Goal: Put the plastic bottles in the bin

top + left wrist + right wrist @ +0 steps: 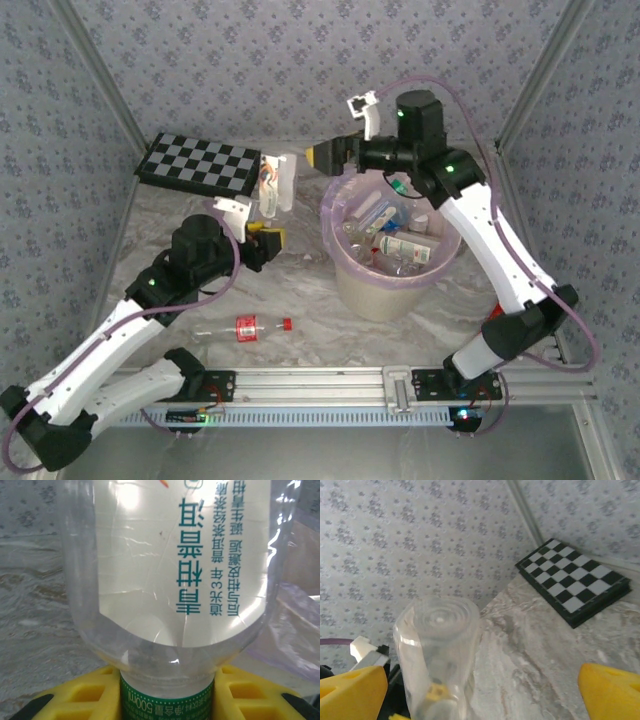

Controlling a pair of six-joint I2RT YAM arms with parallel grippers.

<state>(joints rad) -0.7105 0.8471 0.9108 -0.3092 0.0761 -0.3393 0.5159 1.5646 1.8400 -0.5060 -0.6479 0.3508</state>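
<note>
Clear thin plastic, empty by look: light, crushable, slick, apt to roll. Near tabletop: red-label bottle lying on side, cap toward right; best taken across label, mid-body, gentle squeeze. Further back: left fingers closed on green-lettered bottle at narrow end by green band, held left of bin. Bin right of centre, several bottles inside. Far, by bin's far rim: right fingers spread wide, holding nothing.
</note>
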